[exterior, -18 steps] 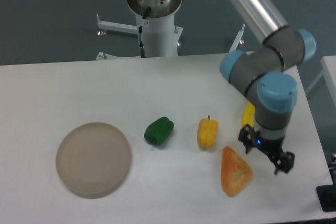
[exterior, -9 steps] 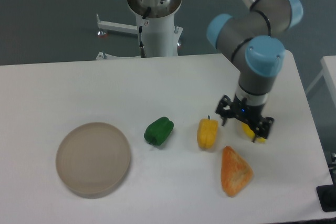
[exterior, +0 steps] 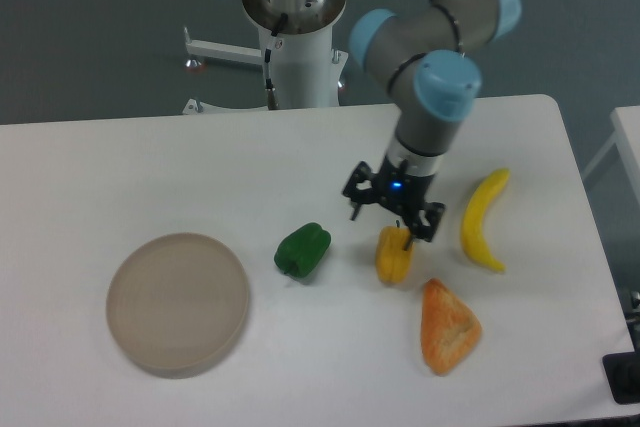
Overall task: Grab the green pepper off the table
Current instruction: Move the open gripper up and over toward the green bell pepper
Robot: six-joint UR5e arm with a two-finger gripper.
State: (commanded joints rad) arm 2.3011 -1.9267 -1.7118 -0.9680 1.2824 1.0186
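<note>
The gripper (exterior: 392,215) is seen spread open and empty, hanging just above the yellow pepper (exterior: 394,256). The green pepper (exterior: 302,250) is found untouched on the white surface (exterior: 150,167), between pepper and beige plate (exterior: 178,302).

- The arm reached down from twelve o'clock, its grey-and-blue wrist bent straight downward.
- The claw (exterior: 393,215) pointed down, its two black fingers spread apart and holding nothing.
</note>
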